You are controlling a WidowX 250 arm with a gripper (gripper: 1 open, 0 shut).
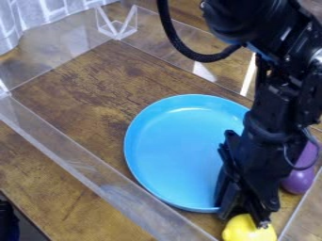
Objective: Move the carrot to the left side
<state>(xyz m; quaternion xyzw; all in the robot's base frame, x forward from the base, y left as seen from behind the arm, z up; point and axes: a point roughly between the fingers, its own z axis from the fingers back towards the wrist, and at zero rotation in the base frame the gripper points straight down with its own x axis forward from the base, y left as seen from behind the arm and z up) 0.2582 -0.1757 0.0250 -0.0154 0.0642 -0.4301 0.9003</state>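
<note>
The carrot does not show in the camera view; it is hidden or out of frame. My black arm reaches down from the top right, and the gripper [253,209] stands low at the blue plate's [170,151] near right edge, just above a yellow round object [247,229]. The fingers are pressed close together, so the gripper is shut. The dark wrist blocks the fingertips, and I cannot tell whether anything is between them.
A purple object [299,175] lies right of the arm, close to the wrist. Clear plastic walls [75,151] fence in the wooden table [88,85] on the left and near sides. A clear stand [117,21] sits at the back.
</note>
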